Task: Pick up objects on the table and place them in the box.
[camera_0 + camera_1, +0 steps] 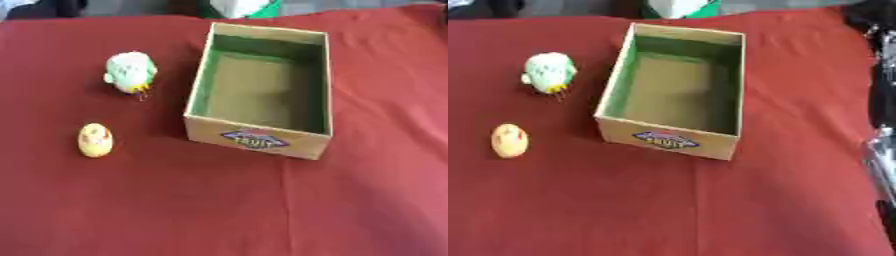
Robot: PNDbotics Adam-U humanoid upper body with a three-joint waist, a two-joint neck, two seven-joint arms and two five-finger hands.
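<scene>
An open cardboard box (259,137) with a green inside stands in the middle of the red cloth, and nothing shows inside it. To its left lies a white and green round toy (130,72) with small yellow bits underneath. Nearer to me, at the left, stands a yellow egg-shaped thing (95,140). A black and silver stretch of my right arm and hand (881,100) runs down the right edge of the right eye view, well clear of the box; it is too blurred to make out. My left hand does not show.
The red cloth (262,210) covers the whole table. A white and green object (245,7) and dark shapes lie beyond the far edge. Bare cloth stretches in front of the box and to its right.
</scene>
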